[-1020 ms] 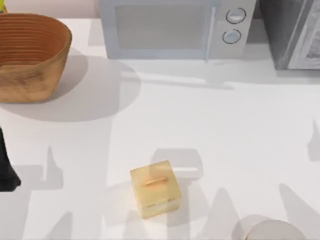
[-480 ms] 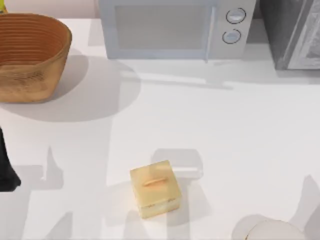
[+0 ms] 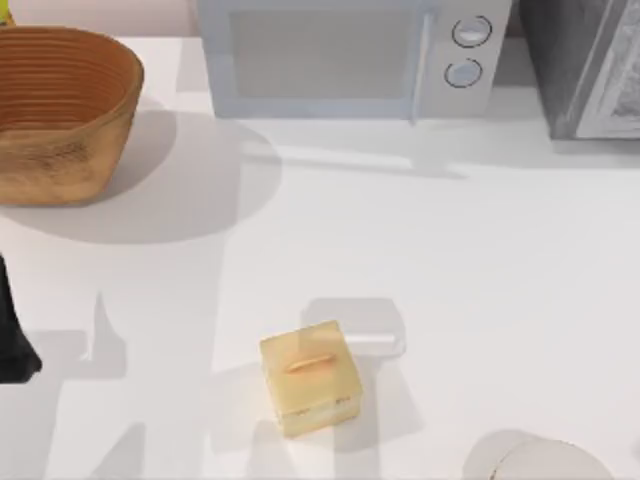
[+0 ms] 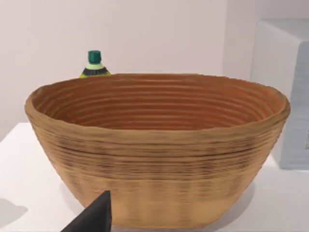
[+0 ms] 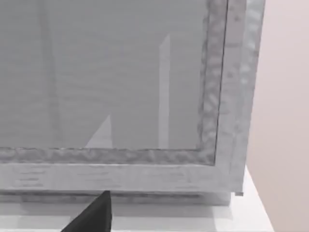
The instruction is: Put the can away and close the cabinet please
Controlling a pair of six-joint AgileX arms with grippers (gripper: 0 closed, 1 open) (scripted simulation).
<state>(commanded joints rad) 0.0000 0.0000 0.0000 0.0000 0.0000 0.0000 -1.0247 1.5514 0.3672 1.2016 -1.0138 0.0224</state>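
The can is out of view. The cabinet (image 3: 585, 65), dark grey and speckled, stands at the table's back right corner. Its pale grey framed door panel (image 5: 111, 72) faces the right wrist camera from close by, with one dark fingertip (image 5: 94, 215) of my right gripper low in front of it. Whether the door is open or closed I cannot tell. My left arm (image 3: 12, 340) is a dark shape parked at the table's left edge. A fingertip (image 4: 94, 217) of its gripper points at the basket.
A woven basket (image 3: 60, 110) sits back left, with a green-capped bottle (image 4: 94, 63) behind it. The white microwave (image 3: 350, 55) with two knobs stands at the back centre. A tan box (image 3: 308, 375) rests front centre. A pale round object (image 3: 545, 462) lies at the front right edge.
The arm shadows near the table's right edge have slid off to the right and front. The box, basket and left arm have not moved.
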